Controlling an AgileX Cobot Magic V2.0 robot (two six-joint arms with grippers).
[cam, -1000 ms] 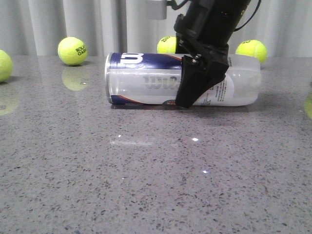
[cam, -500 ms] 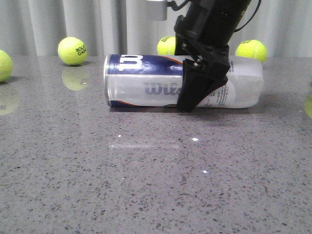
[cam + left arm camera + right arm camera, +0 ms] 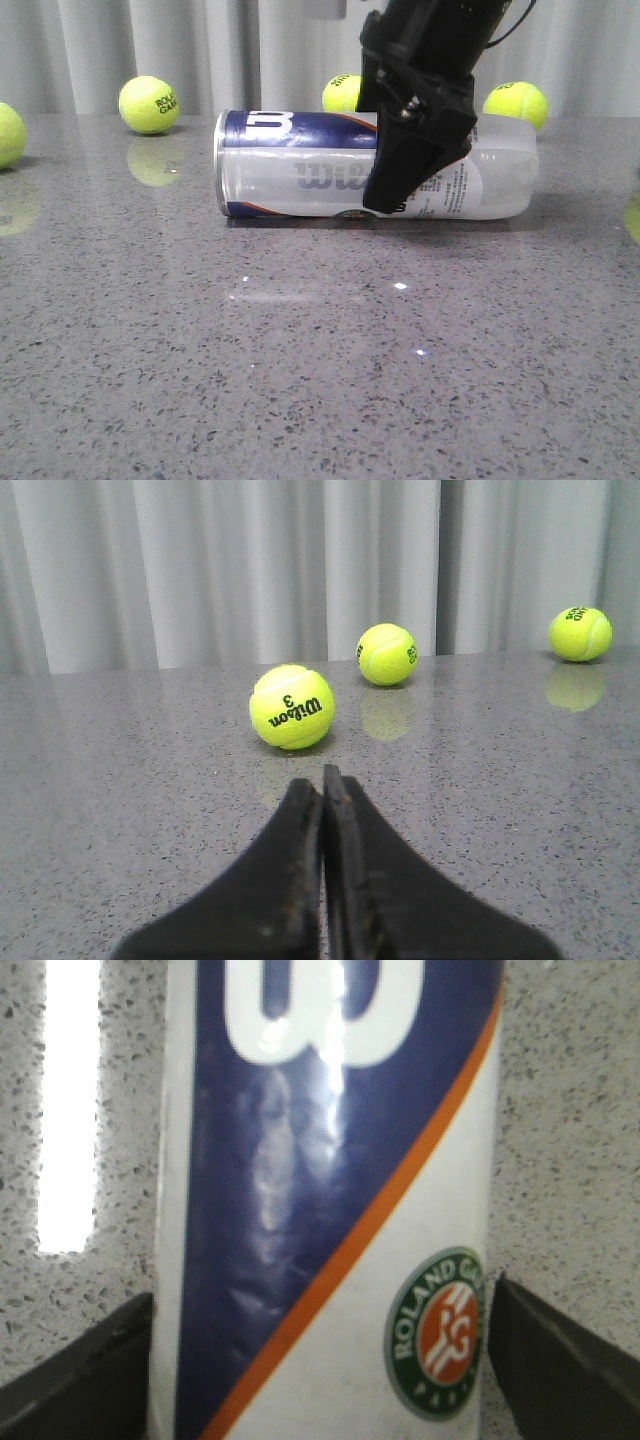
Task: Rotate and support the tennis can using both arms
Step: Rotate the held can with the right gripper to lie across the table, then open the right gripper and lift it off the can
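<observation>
The tennis can (image 3: 300,175) lies on its side on the grey table (image 3: 300,380), silver rim to the left and clear end to the right. My right gripper (image 3: 385,195) comes down from above and straddles the can right of its middle. In the right wrist view its black fingers (image 3: 90,1365) press both sides of the label (image 3: 320,1210), so it is shut on the can. My left gripper (image 3: 323,785) shows only in the left wrist view, shut and empty, low over the table.
Tennis balls lie at the back of the table (image 3: 149,104), (image 3: 343,92), (image 3: 516,102), and one at the far left (image 3: 5,133). Ahead of the left gripper sit three balls (image 3: 291,706), (image 3: 387,653), (image 3: 580,633). A curtain closes the far side.
The right gripper has risen a little while keeping hold of the can. The can's label has shifted slightly, as in a small roll.
</observation>
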